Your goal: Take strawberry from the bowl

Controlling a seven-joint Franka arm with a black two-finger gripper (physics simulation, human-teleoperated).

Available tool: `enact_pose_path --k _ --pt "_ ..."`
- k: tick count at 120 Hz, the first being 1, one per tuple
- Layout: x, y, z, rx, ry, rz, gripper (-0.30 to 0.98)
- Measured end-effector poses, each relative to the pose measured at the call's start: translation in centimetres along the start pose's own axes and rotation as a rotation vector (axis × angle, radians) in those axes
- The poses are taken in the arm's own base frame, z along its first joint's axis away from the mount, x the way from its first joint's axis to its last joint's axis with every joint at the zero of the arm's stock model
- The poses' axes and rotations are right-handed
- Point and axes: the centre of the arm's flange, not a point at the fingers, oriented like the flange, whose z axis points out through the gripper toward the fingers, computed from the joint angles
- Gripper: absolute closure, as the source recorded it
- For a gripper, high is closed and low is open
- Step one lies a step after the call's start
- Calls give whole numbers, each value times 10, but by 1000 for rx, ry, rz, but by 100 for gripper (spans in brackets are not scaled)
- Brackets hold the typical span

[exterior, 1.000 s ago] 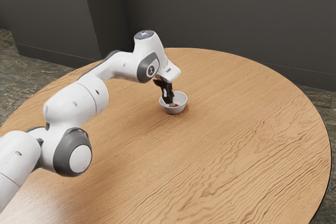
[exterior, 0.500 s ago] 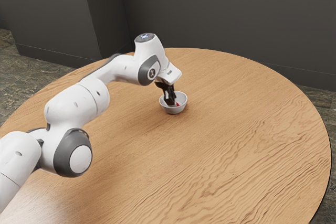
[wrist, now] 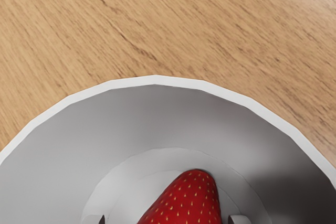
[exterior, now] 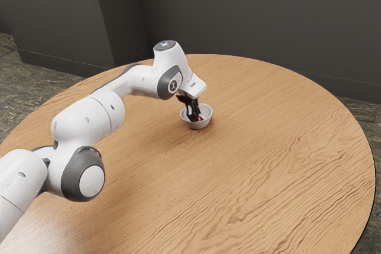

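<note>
Strawberry (wrist: 187,203) lies in the white bowl (exterior: 198,125), between parted jaws. Unequal side gaps may cause off-centre closure and roll it; excess descent may drive the fingertips (wrist: 240,220) into the bowl's base.

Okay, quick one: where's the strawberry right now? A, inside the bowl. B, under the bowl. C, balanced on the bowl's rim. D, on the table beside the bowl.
A: the strawberry shows inside the bowl, its tip within the rim.
</note>
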Motion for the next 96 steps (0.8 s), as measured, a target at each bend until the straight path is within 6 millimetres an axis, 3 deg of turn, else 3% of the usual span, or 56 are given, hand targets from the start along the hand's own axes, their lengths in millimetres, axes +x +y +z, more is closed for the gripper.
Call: enact_pose_path --k 44,96 --pt "0 0 5 14 4 -3 50" --pt "8 2 -7 7 0 2 66"
